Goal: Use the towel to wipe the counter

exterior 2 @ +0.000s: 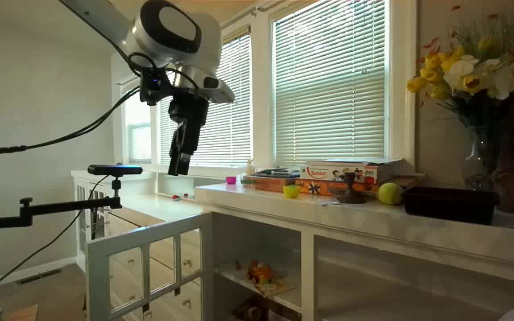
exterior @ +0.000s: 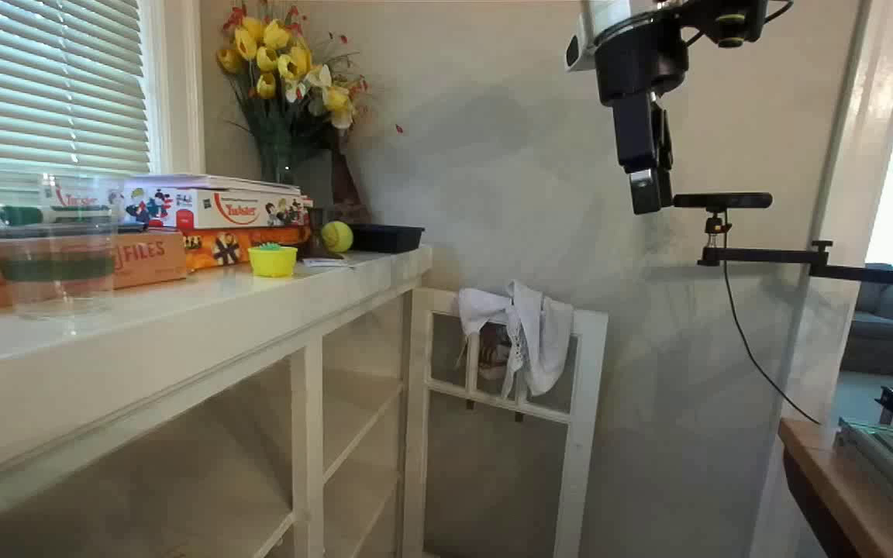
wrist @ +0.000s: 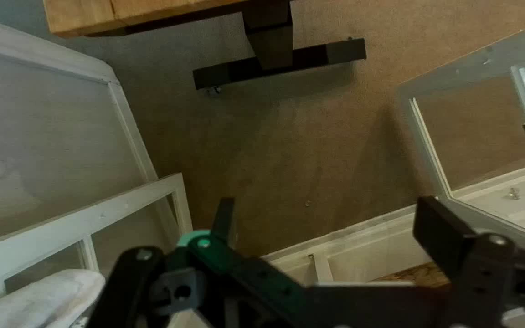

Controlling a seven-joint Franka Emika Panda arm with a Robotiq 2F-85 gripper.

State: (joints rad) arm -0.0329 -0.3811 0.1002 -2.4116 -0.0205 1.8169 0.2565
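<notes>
The towel [exterior: 546,345] is a white cloth draped over the top of an open glass-paned cabinet door. Part of it shows at the lower left of the wrist view [wrist: 46,300]. A white bit at the bottom right corner of an exterior view may be the towel; I cannot tell. The counter [exterior: 206,293] is a white ledge above open shelves, also seen in an exterior view [exterior 2: 257,197]. My gripper [exterior: 652,200] hangs in the air, higher than the towel and away from the counter. In the wrist view its fingers [wrist: 326,214] stand wide apart with nothing between them.
On the counter are a clear cup [exterior: 59,248], game boxes [exterior: 245,208], a yellow cup [exterior: 273,261], a tennis ball [exterior: 336,236], a black tray [exterior 2: 451,204] and a flower vase [exterior: 280,159]. Another open cabinet door [exterior 2: 118,243] juts out. A camera on an arm [exterior 2: 115,170] stands nearby.
</notes>
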